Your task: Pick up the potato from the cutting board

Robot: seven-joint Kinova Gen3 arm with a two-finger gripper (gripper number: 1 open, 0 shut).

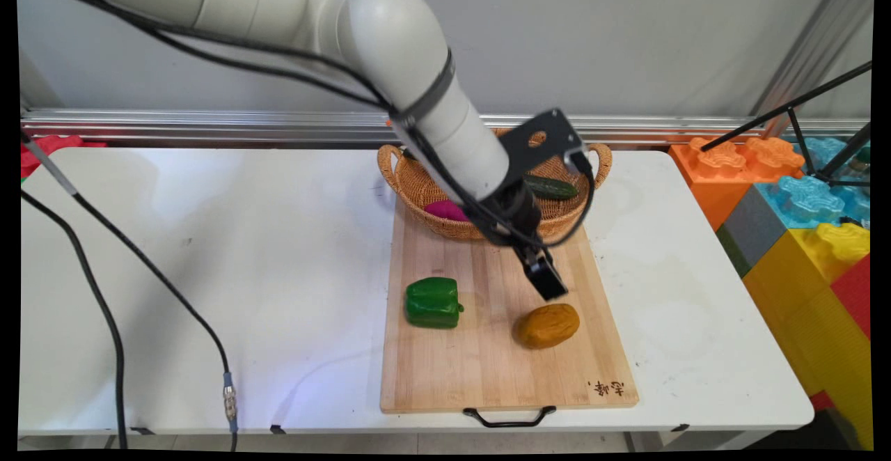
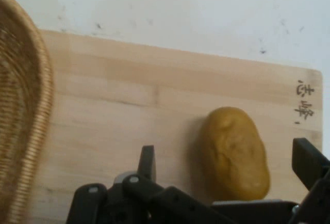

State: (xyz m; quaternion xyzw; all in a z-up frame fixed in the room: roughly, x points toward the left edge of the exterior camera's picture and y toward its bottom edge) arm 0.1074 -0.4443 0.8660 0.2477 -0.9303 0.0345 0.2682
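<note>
PINCER: your pincer (image 1: 549, 287) hangs low over the wooden cutting board (image 1: 480, 370), tilted toward the near right. It is spread wide and holds nothing: in the hand view one finger (image 2: 147, 163) sits left of the potato and the other finger is at the right edge, with the potato lying between them.
NEAREST THING: brown potato (image 1: 547, 325), lying on its side on the board's right half, just below and beside your fingertips. From the main view you cannot tell whether they touch it.
GREEN PEPPER: green bell pepper (image 1: 433, 302) on the board's left half, well apart from the potato and from your pincer.
BASKET: woven wicker basket (image 1: 418, 189) with two handles sits on the board's far end, partly hidden by your arm. Inside you see a dark green cucumber (image 1: 551, 187) and a magenta item (image 1: 445, 210) you cannot identify.
BOARD: lies on the white tabletop (image 1: 209, 273), black handle at its near edge, burnt-in characters at its near right corner.
SURROUNDINGS: big coloured foam blocks (image 1: 800, 224) stand right of the tabletop.
</note>
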